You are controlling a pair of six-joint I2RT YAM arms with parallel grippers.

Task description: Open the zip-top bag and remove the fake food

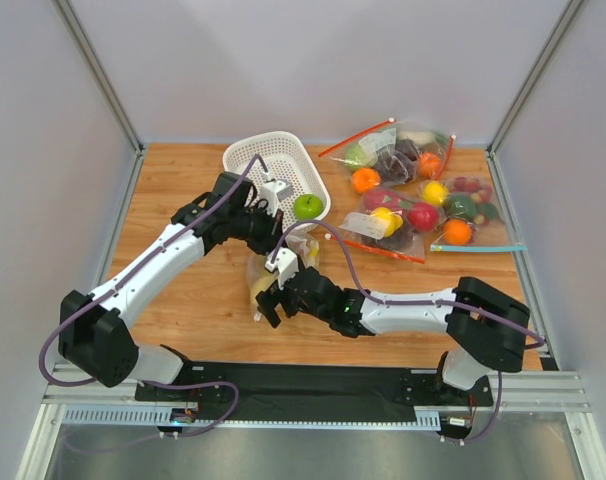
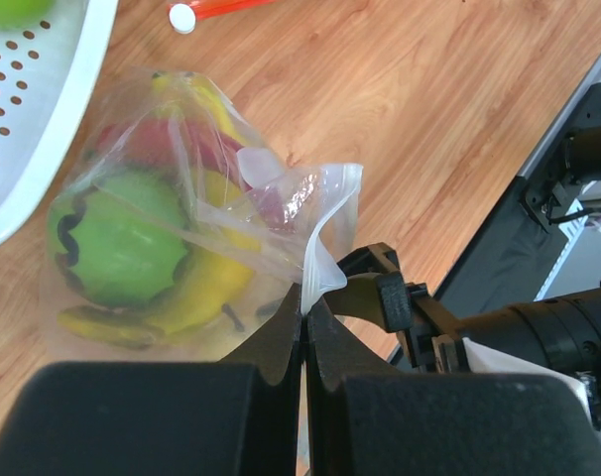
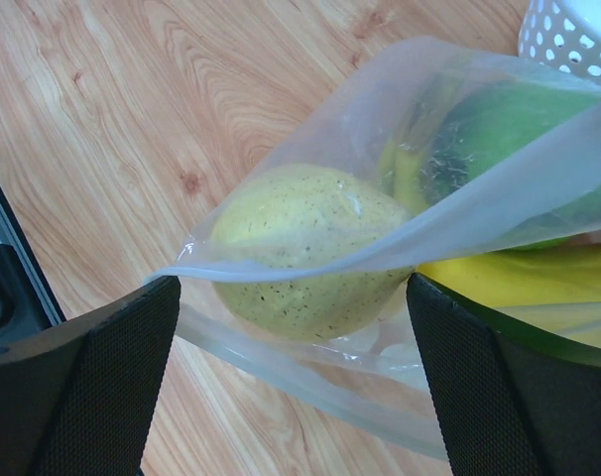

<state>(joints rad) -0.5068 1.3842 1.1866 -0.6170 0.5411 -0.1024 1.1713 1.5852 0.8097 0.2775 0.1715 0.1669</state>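
- Wooden table (image 1: pixel 203 300), walled in by pale grey panels, carries everything.
- The left arm (image 1: pixel 163 255) reaches forward and to the right from its base, elbow bent, with the wrist tipped down just beside the white basket (image 1: pixel 245 150).
- The left gripper (image 2: pixel 305 307) is pinched tight on a fold of the zip-top bag (image 2: pixel 211 178) at its rim, and the film is squeezed flat between the two pads.
- The right arm (image 1: pixel 413 305) stretches low to the left across the near half of the table.
- The right gripper (image 3: pixel 293 288) stands wide; one of its fingers (image 3: pixel 82 387) sits on each side of the bag's mouth, and the film runs across the gap unclamped.
- The bag lies on the wood just on the near side of the basket, between the two grippers.
- Inside the bag I count one green watermelon (image 2: pixel 122 238), one banana (image 2: pixel 206 288), one yellowish speckled fruit (image 3: pixel 300 248) and something red (image 2: pixel 152 139) (its shape is too blurred to name).
- One green apple (image 1: pixel 307 206) sits in the basket.
- At the far right lies a heap of other clear bags (image 1: pixel 423 195) of fruit, showing three red zip strips and one blue; I cannot tell the number of bags.
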